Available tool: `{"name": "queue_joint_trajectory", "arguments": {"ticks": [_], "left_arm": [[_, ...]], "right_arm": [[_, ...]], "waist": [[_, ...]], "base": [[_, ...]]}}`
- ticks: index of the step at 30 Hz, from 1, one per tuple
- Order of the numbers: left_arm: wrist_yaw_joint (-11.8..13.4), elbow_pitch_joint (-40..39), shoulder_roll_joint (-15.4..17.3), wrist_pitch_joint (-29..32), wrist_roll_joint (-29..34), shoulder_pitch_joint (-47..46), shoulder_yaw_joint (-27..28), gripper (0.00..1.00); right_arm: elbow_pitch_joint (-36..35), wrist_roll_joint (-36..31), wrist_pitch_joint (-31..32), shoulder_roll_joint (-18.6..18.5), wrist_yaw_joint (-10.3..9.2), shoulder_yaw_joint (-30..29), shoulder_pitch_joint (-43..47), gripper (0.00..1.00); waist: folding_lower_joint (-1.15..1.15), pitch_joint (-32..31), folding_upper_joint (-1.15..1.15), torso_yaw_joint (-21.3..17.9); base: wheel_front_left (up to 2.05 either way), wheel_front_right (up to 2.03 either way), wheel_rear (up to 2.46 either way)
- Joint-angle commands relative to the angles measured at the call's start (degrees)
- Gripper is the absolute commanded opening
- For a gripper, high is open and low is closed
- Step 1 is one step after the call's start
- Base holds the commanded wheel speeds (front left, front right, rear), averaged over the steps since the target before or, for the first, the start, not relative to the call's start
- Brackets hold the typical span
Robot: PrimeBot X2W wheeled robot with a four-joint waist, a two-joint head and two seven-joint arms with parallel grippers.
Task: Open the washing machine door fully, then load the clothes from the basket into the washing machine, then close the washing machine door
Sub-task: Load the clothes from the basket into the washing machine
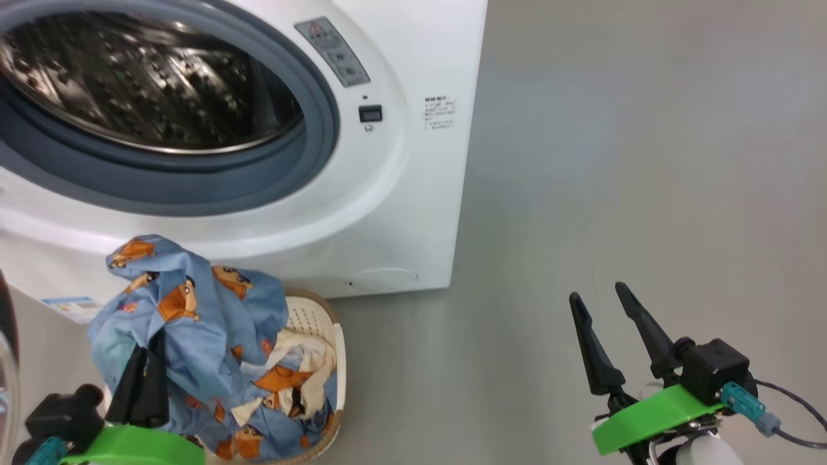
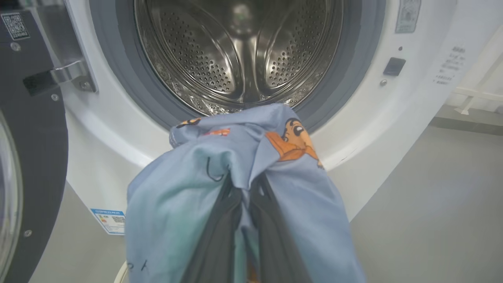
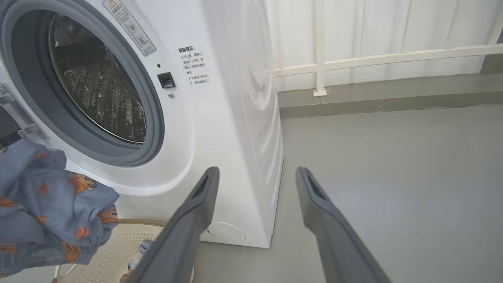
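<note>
The washing machine [image 1: 387,213] fills the upper left, its steel drum [image 2: 239,51] showing. The washing machine door [image 2: 39,157] is swung out to the left, black rim and glass at the frame edge. The cream basket [image 1: 323,329] sits on the floor in front of the machine with clothes [image 1: 284,387] in it. My left gripper [image 1: 139,381] is shut on a light-blue printed garment [image 2: 220,169], held up above the basket and just below the drum opening; the fabric drapes over its fingertips. My right gripper [image 1: 598,294] hovers open and holds nothing, over the floor right of the machine.
Grey floor [image 1: 614,161] stretches to the right of the machine. A white railing [image 3: 373,59] and a low kerb run along the back wall. A blue label sticker [image 2: 110,220] sits low on the machine's front. A cable [image 1: 795,413] trails from my right wrist.
</note>
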Motion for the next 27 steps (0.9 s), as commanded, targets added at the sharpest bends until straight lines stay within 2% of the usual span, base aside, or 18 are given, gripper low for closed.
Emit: {"name": "queue_joint_trajectory", "arguments": {"ticks": [1, 12, 27], "left_arm": [[-0.14, -2.83, 0.68, -0.37, 0.52, 0.32, 2.51, 0.00], [-0.15, -8.84, -1.07, -0.37, 2.87, 5.72, 3.86, 0.00], [-0.15, -10.19, -2.19, -0.37, 3.21, 9.22, 5.08, 0.00]], "right_arm": [[-1.35, -0.60, -0.27, 0.10, 0.35, 0.87, 0.50, 1.00], [-1.43, -0.31, -0.27, 0.10, 0.35, -1.13, 3.58, 1.00], [-1.12, 0.52, -0.27, 0.10, 0.35, -1.17, 6.13, 1.00]], "waist": [[0.01, -2.25, 0.00, 0.62], [0.01, -7.42, 0.00, 0.73], [0.01, -10.81, 0.00, 0.04]], "base": [[0.00, 0.00, 0.00], [0.00, 0.00, 0.00], [0.00, 0.00, 0.00]]}}
